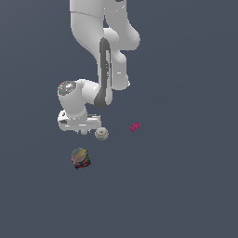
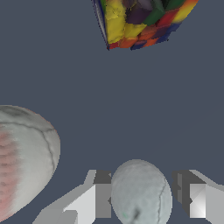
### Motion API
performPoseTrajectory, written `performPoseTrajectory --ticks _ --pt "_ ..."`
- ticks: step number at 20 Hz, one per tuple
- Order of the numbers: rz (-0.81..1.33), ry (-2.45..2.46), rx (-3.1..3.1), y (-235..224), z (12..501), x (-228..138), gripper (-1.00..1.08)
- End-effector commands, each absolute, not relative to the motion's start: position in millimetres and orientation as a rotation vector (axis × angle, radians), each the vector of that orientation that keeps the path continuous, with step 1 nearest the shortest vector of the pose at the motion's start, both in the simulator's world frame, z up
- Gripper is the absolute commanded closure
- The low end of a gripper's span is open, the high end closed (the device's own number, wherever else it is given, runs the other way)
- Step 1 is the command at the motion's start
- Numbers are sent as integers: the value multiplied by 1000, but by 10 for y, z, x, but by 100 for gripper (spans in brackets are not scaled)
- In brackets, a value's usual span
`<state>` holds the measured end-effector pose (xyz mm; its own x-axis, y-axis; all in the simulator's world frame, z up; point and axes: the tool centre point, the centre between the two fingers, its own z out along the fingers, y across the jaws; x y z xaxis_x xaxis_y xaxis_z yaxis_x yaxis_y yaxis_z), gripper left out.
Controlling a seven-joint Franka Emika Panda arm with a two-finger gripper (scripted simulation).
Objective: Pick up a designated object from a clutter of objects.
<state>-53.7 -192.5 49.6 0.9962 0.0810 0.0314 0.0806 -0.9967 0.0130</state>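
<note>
On the flat slate-blue floor [image 1: 186, 186], the gripper [image 2: 142, 197] clasps the small grey ball [image 2: 140, 192] (fingers touching it); a larger beige-white ball [image 2: 22, 157] sits beside.

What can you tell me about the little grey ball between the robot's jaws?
The little grey ball is the smallest round thing here: pale grey, smooth-looking, with a thin dark line curving down one side. It rests on the dark floor between the closed jaws of the gripper, with no gap on either side, so it is gripped. The bigger ball lies apart from it. In the exterior view only a bit peeks out under the robot's hand.
</note>
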Motion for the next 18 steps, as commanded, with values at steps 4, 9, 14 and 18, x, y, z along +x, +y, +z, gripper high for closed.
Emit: performPoseTrajectory --ticks 4,9,14,18 --pt "48 127 3128 -1790 772 -498 108" --pt "41 127 3128 -1607 1152 -447 108" --pt "34 127 3128 -1379 1633 -380 108" --pt "28 127 3128 -1194 2028 -322 108"
